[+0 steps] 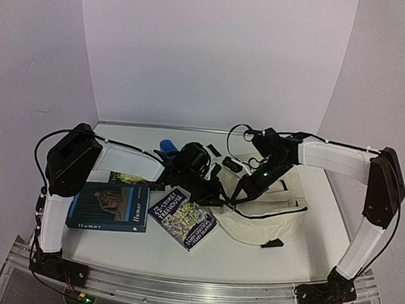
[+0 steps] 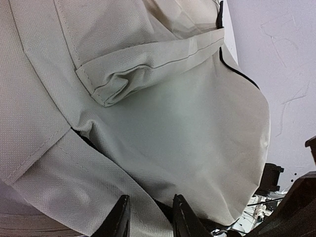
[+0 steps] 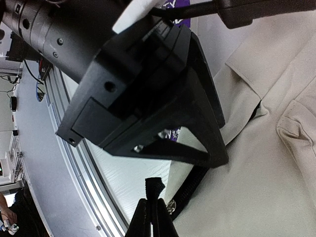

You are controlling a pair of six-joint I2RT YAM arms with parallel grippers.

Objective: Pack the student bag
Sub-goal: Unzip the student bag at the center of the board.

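Note:
The student bag [image 1: 281, 217], cream fabric with black zipper lines, lies right of centre and fills the left wrist view [image 2: 187, 128]. My left gripper [image 1: 217, 193] sits at the bag's left edge, and its fingers [image 2: 150, 217] are closing on a fold of the cream fabric. My right gripper [image 1: 240, 195] is right beside it, shut [image 3: 152, 210] on the black zipper pull tab [image 3: 155, 186], by the metal slider [image 3: 171, 206] on the black zipper line [image 3: 195, 180]. The left gripper's black body [image 3: 148, 98] looms just above the tab. The bag's inside is hidden.
A blue "Humor" book [image 1: 108, 207] and a purple treehouse book [image 1: 183, 217] lie left of the bag. Another book [image 1: 127, 179] lies partly under my left arm. A blue object [image 1: 168, 147] and small black items [image 1: 233, 164] sit behind. The table's front rail [image 3: 94, 197] is close.

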